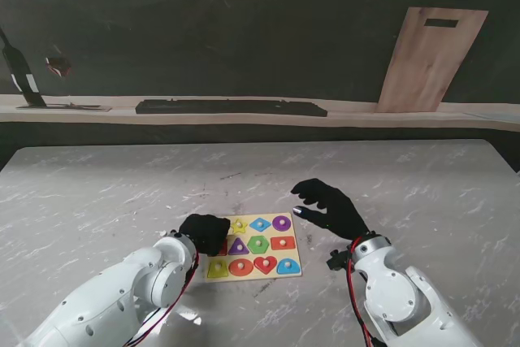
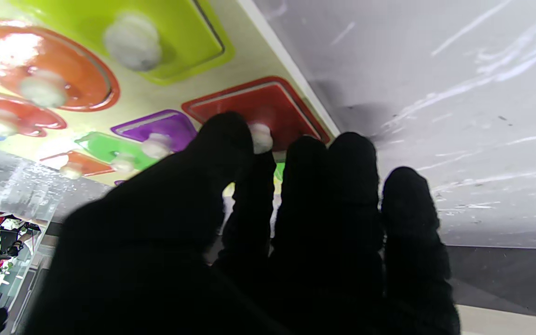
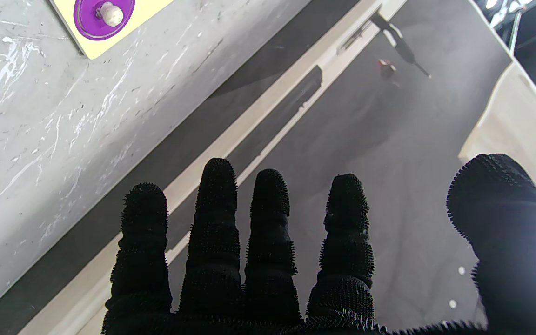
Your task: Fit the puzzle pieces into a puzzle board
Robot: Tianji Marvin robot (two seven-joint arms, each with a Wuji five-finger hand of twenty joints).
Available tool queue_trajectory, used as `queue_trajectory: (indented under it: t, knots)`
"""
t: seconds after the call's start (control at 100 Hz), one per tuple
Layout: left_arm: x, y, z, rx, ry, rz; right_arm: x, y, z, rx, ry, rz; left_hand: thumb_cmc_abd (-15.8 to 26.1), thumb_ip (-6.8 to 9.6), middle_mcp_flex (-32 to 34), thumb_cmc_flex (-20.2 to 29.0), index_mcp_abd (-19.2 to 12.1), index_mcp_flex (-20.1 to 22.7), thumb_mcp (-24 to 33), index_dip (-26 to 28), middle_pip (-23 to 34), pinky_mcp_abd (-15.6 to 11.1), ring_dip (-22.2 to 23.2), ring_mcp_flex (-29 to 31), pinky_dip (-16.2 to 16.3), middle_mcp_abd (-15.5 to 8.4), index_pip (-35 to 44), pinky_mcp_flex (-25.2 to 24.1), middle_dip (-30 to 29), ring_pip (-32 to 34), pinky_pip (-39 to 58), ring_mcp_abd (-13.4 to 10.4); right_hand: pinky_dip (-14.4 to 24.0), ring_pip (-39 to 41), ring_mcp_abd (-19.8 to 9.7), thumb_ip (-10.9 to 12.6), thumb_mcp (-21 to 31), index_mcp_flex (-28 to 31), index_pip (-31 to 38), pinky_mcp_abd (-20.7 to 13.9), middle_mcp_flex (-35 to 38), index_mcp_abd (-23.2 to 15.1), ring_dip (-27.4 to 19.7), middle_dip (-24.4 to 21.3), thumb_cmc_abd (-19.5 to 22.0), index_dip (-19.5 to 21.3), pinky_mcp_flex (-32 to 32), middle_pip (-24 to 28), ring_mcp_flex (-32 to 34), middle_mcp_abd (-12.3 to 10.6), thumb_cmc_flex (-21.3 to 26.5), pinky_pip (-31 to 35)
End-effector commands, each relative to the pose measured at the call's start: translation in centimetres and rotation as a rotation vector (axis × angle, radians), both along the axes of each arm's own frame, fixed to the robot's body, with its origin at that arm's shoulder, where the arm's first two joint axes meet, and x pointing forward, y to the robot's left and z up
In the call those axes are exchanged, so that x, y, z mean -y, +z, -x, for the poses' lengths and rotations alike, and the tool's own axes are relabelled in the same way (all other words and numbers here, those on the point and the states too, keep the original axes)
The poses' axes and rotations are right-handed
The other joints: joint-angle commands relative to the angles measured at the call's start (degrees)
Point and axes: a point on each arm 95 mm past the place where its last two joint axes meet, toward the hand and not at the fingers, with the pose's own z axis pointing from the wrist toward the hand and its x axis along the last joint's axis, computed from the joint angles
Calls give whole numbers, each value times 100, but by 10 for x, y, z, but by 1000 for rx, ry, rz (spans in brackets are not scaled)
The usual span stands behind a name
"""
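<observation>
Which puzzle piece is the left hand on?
The red piece at the board's left edge, middle row. The left hand's fingertips are at its white knob; the hand also covers the top-left corner piece.

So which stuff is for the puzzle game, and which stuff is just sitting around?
For the puzzle:
- puzzle board
- coloured pieces, like the purple circle and red heart
- left robot hand, over the board's left edge
- right robot hand, open

Just sitting around:
- wooden board leaning on the wall
- long black bar on the ledge
</observation>
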Motion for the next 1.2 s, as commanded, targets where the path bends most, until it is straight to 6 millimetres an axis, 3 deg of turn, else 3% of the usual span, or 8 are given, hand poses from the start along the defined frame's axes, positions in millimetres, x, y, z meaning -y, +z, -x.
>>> queue_trajectory:
  t: [0.0,0.23,0.36,0.4,0.86,0.95,1.04,1.19]
  knots:
    - [0,-3,4,-13,-3,-4,-3,-1,3,3,4,-8,15,-25,-208,-155,-87,-428,-340,481,257,710,119,-104,164,-3,-264,-121,368,125,51,-70,105,55,7,218,-36,52,-24,22,173,-224,48,39,68,85,-44,16,23,-112,-116,24]
    - [0,-5,5,-17,0,-1,-2,0,3,7,1,-11,310,72,-339,-522,-64,-560,-553,737,388,725,140,-144,163,-52,-523,-151,434,106,25,-38,104,54,10,218,-35,59,-25,17,173,-225,48,38,64,84,-45,14,19,-121,-116,24]
    - [-1,-5,6,-15,1,4,-2,0,4,9,0,-12,548,238,-430,-788,-11,-540,-786,898,471,737,149,-171,166,-47,-719,-172,64,73,7,-19,104,56,8,219,-34,60,-25,16,174,-221,49,39,71,84,-45,17,24,-122,-119,24]
    - [-1,-5,7,-15,0,6,-2,0,4,9,0,-12,631,358,-476,-872,28,-532,-887,922,482,731,145,-199,162,-29,-809,-200,-24,45,-9,-3,104,55,16,219,-33,59,-25,13,170,-222,49,39,66,85,-40,15,22,-119,-116,27]
    - [-4,-4,11,33,17,42,-2,0,4,6,2,-15,1011,390,-544,-958,169,-467,-1343,800,417,779,122,-278,158,67,-1076,-265,-148,-57,-69,139,103,57,6,220,-29,60,-23,15,168,-220,49,39,66,88,-41,15,23,-118,-112,28]
    - [-5,-4,11,29,16,45,-2,0,4,6,2,-15,1101,383,-525,-893,152,-408,-1419,799,409,793,118,-271,160,78,-1042,-270,-163,-63,-73,158,103,57,9,218,-32,60,-22,11,173,-225,49,39,68,88,-39,17,23,-114,-119,29]
    - [-5,-4,11,32,15,54,-2,0,3,6,2,-15,996,77,-485,-415,59,-358,-1695,593,394,795,111,-239,170,87,-938,-248,-199,-61,-61,158,102,54,9,219,-29,50,-25,18,169,-223,48,39,70,87,-45,14,19,-120,-115,27]
    - [-6,-5,11,35,9,57,-3,0,3,6,2,-16,854,-46,-416,-103,-30,-34,-1757,-27,400,804,103,-196,178,89,-1075,-220,-218,-43,-44,162,102,55,9,219,-30,62,-21,18,172,-225,49,39,67,89,-43,16,22,-112,-114,28]
